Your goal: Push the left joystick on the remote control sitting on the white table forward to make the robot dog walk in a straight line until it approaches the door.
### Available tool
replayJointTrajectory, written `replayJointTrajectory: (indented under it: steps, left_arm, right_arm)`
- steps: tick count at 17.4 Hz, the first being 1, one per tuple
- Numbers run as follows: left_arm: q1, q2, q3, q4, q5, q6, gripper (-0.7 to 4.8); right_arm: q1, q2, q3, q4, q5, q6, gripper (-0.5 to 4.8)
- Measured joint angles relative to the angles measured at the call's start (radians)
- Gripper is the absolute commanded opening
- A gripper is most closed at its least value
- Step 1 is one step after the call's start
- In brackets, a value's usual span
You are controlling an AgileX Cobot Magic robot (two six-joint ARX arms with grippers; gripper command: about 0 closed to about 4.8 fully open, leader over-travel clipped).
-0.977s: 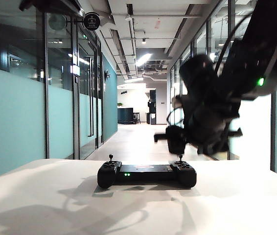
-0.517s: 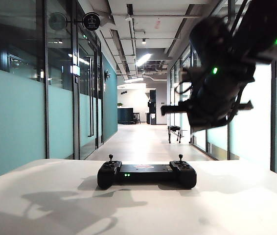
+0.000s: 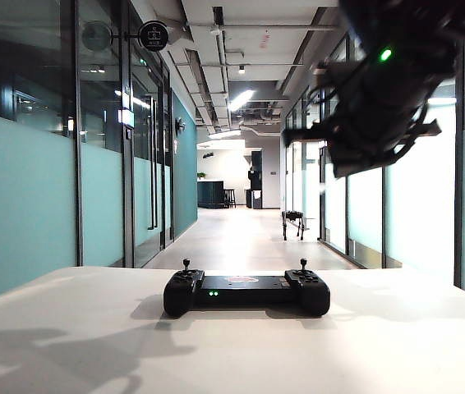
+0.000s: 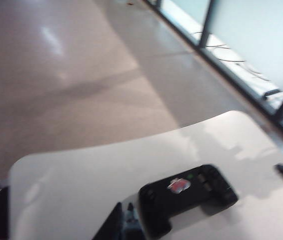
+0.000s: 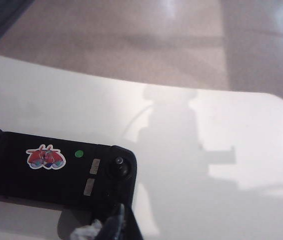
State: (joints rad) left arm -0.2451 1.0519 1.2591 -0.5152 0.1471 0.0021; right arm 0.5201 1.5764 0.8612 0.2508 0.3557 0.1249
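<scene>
The black remote control (image 3: 246, 293) lies on the white table (image 3: 397, 353) with two green lights on. Its left joystick (image 3: 186, 264) stands upright and untouched. The robot dog (image 3: 294, 220) stands small, far down the corridor. My right gripper (image 3: 298, 131) hangs high above the controller's right end, its fingers together and empty; the right wrist view shows its tips (image 5: 119, 212) above the remote control (image 5: 56, 172) by the right-hand stick (image 5: 119, 164). My left gripper (image 4: 124, 217), blurred with fingers close together, hovers beside the remote control (image 4: 186, 197); the exterior view does not show it.
Glass walls and doors (image 3: 146, 164) line the corridor on the left, glass panels (image 3: 364, 222) on the right. The table's far rounded edge (image 4: 131, 140) drops to the floor. A red sticker (image 5: 46, 158) marks the controller's middle.
My right arm has lifted from the controller's right stick up and to the right, and its jaws have closed. The robot dog now shows behind it. The left arm's shadow slid left.
</scene>
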Motion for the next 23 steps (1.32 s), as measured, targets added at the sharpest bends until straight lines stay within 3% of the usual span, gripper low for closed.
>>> replayJointTrajectory:
  steps: [7, 12, 18, 23]
  left_arm:
    - [-0.001, -0.271, -0.339, 0.069, -0.109, 0.0, -0.05]
    - [-0.001, -0.461, -0.589, 0.17, -0.135, 0.0, -0.05]
    - [-0.001, -0.74, -0.914, 0.291, -0.158, 0.0, -0.05]
    - [-0.001, -0.877, -1.068, 0.31, -0.211, 0.0, -0.05]
  right_arm:
    - [0.001, -0.221, -0.171, -0.006, -0.042, -0.022, -0.05]
    - [0.002, -0.372, -0.245, -0.006, -0.061, -0.026, -0.05]
    - [0.002, -0.469, -0.253, -0.046, -0.08, -0.049, -0.05]
    - [0.002, -0.492, -0.253, -0.075, -0.109, -0.064, -0.05]
